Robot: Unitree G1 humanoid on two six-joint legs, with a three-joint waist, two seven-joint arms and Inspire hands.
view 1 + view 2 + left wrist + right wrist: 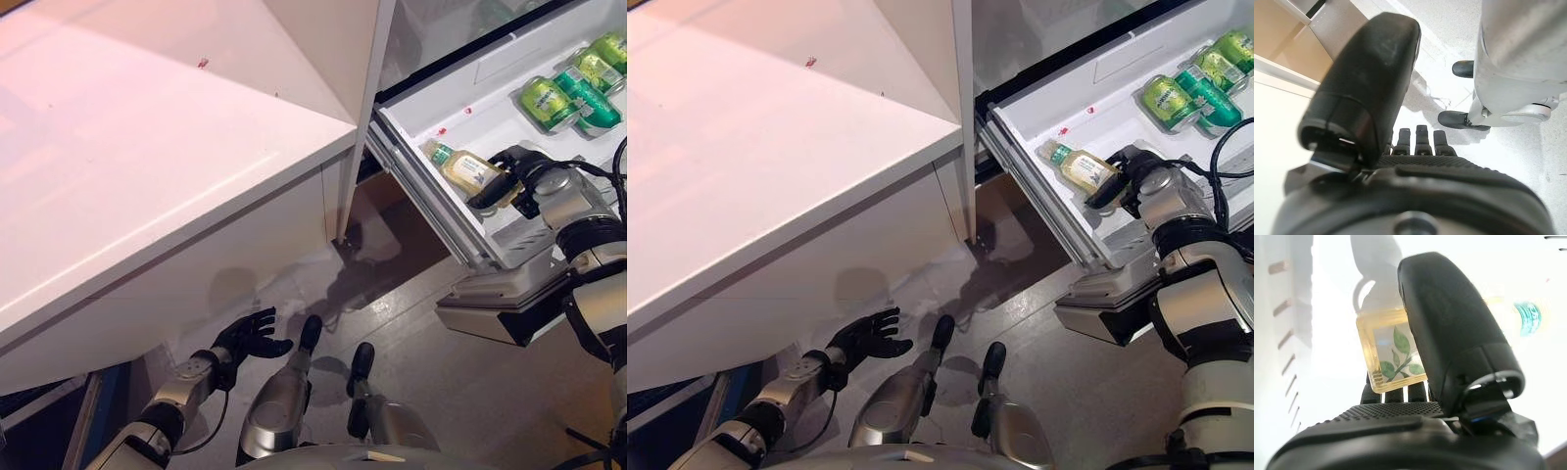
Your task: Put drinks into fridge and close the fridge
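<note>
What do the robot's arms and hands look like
Both arms are silver-grey metal with black joint bands. Each ends in a dark hand: the left hand and right hand have black fingers with a textured palm. Black cables loop along the right arm.

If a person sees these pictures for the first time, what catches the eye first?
Most striking is the right hand curled round a pale yellow bottle that lies in the white fridge drawer, pulled open. Green cans lie deeper in the same drawer. The left hand hangs open low, beside the robot's leg.
</note>
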